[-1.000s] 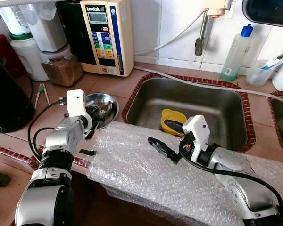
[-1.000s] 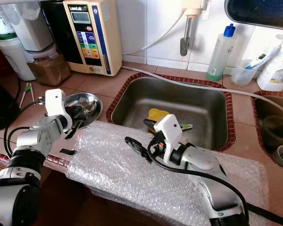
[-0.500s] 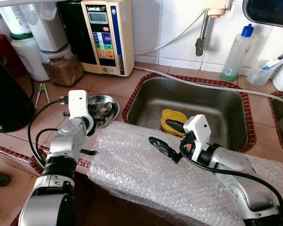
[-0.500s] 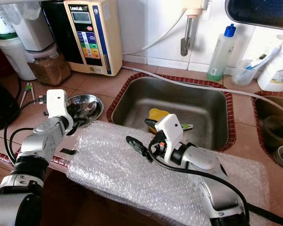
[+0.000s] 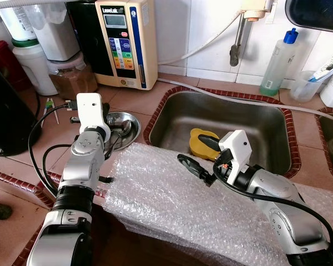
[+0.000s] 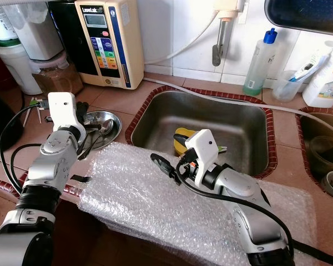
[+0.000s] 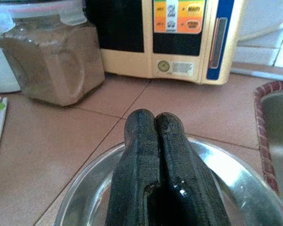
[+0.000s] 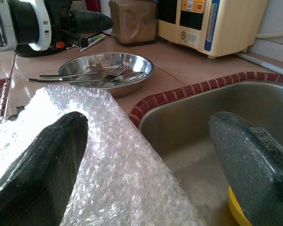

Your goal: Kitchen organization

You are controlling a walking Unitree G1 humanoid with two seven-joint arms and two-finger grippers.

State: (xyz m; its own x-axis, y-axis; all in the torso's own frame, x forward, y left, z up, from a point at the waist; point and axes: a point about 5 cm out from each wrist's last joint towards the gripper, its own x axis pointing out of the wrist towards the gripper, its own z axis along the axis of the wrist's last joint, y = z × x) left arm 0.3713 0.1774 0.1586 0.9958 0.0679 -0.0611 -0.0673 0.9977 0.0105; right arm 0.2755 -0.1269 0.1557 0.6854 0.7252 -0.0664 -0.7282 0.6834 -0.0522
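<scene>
The sink [image 5: 227,124] is the landmark: a steel dish [image 5: 122,122] holding cutlery [image 8: 89,75] sits on the counter just beside the sink's left rim, and a sheet of bubble wrap [image 5: 172,199] lies over the counter edge in front of the sink. A yellow lid [image 5: 202,143] rests in the sink's basin. The left gripper [image 7: 153,155] hovers over the far left rim of the dish with its fingers pressed together and nothing between them; the right gripper [image 5: 190,164] hangs over the wrap at the sink's front rim, fingers spread wide and empty. The step in hand looks like collecting the cutlery from the dish. To do it well, the left fingers should part before they drop, line up across a handle rather than along it, and close low enough that the thin metal does not slip against the curved dish wall. Compared with a second ago, the left arm has lifted straight up, while the right gripper has shifted only slightly.
</scene>
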